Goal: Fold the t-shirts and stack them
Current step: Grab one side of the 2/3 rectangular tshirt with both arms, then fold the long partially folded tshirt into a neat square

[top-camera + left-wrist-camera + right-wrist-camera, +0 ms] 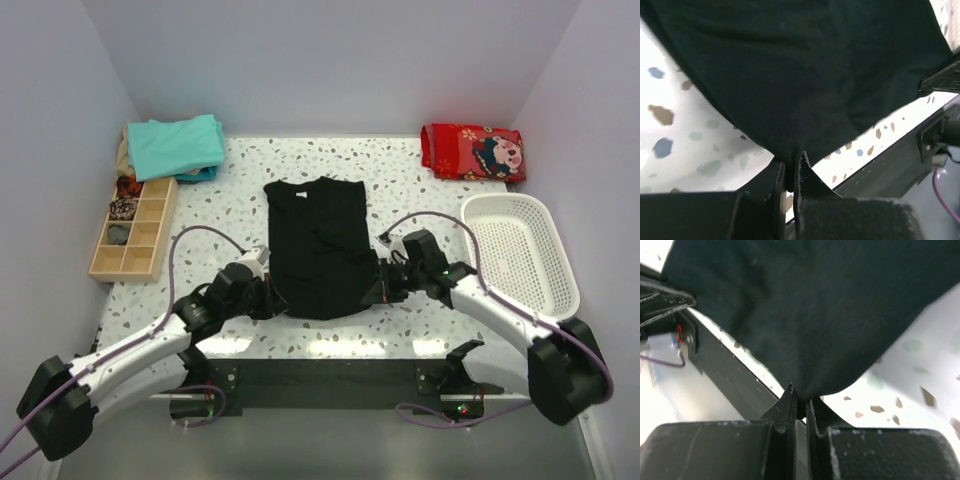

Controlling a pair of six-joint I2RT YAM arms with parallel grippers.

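A black t-shirt (320,245) lies in the middle of the speckled table, sides folded in, collar at the far end. My left gripper (268,296) is shut on its near left corner. My right gripper (375,290) is shut on its near right corner. In the left wrist view the black cloth (805,75) is pinched between the two fingers. In the right wrist view the black cloth (815,310) is likewise pinched between the fingers. A folded teal t-shirt (177,146) lies on a pile at the far left corner.
A wooden compartment tray (134,228) stands at the left. A white plastic basket (520,250) stands at the right. A folded red printed cloth (472,152) lies at the far right. White walls enclose the table.
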